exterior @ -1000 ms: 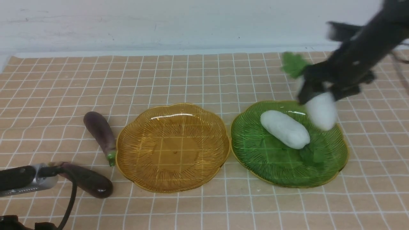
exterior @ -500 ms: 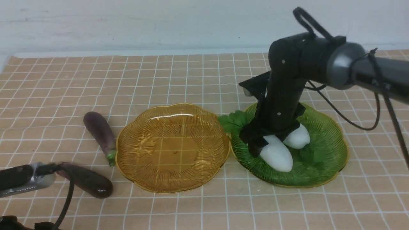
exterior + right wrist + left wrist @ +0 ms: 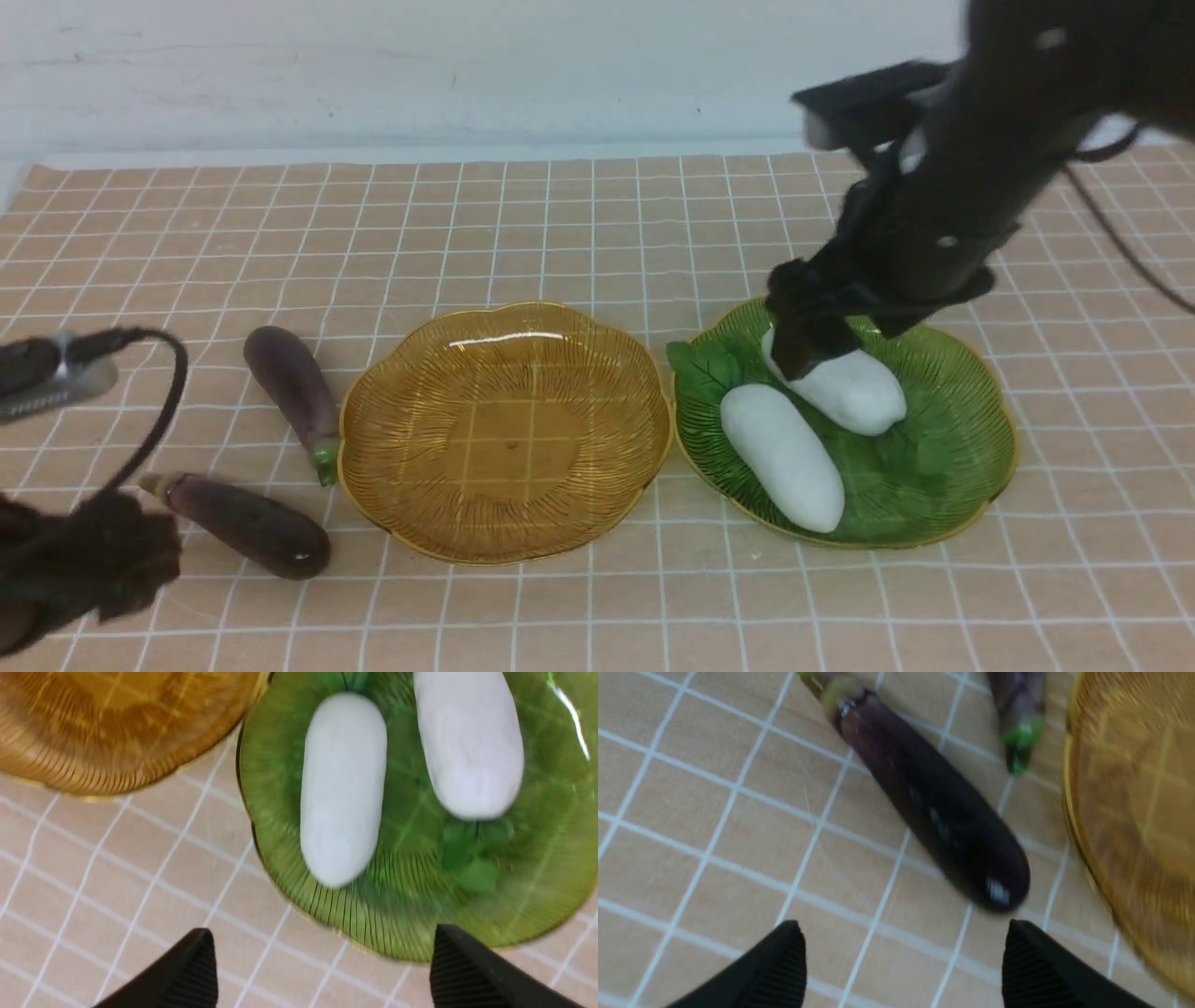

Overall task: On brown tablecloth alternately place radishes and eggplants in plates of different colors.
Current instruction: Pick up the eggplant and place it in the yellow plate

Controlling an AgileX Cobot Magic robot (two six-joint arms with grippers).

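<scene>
Two white radishes lie side by side in the green plate (image 3: 980, 420), right of centre in the front view. The near radish (image 3: 782, 457) points its leaves toward the amber plate (image 3: 504, 439). The far radish (image 3: 859, 397) has one end hidden behind the right gripper (image 3: 320, 952), whose jaws stand wide apart and hold nothing.

Two eggplants rest on the brown tablecloth (image 3: 560, 233) at lower left. The upper eggplant (image 3: 291, 383) is just beside the amber plate's rim, and the lower eggplant (image 3: 247, 527) is nearer the bottom edge. The left gripper (image 3: 903, 938), only a blur in the front view, seems to hang just by the lower eggplant, jaws spread and empty.
</scene>
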